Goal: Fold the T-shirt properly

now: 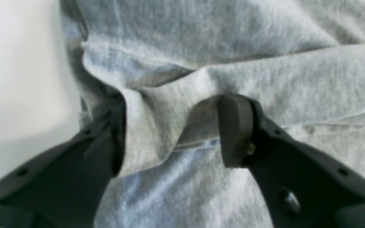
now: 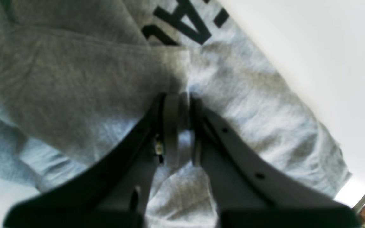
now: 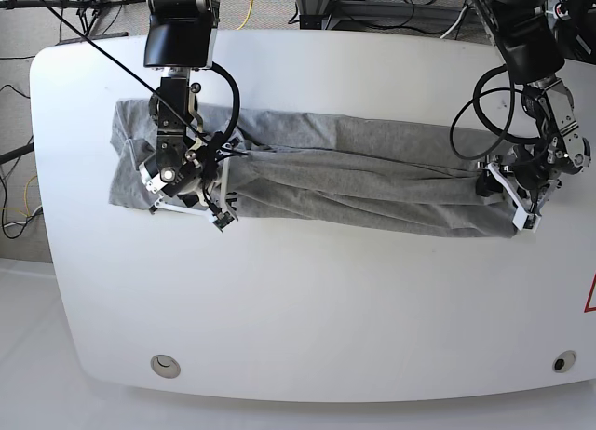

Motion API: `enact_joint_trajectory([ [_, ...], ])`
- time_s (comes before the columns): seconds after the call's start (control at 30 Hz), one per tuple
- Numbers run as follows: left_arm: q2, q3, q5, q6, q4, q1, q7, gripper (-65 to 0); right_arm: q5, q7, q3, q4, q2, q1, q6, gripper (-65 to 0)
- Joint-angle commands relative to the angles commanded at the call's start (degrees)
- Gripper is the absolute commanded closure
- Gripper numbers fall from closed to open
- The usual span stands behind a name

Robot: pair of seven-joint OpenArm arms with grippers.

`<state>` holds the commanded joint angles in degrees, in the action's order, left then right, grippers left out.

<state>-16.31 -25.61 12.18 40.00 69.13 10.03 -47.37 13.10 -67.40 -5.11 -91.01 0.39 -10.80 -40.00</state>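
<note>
one t-shirt point(image 3: 372, 174), two tools: right tool point(image 2: 179, 133) clamped, left tool point(image 1: 173, 129) seemingly parted.

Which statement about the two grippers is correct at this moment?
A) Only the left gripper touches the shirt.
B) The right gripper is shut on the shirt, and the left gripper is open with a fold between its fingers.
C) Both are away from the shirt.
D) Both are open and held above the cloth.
B: in the right wrist view the right gripper is pinched shut on the T-shirt, while the left gripper has its fingers apart around a raised fold.
</note>
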Motion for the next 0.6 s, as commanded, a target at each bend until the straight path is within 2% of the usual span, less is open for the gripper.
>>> enact_joint_trajectory([
  [0.6, -0.3, -1.0, 0.0, 0.0, -0.7, 1.9, -0.7, -34.0, -0.1, 1.1, -0.4, 0.2, 0.0, 0.4, 0.00, -5.8],
])
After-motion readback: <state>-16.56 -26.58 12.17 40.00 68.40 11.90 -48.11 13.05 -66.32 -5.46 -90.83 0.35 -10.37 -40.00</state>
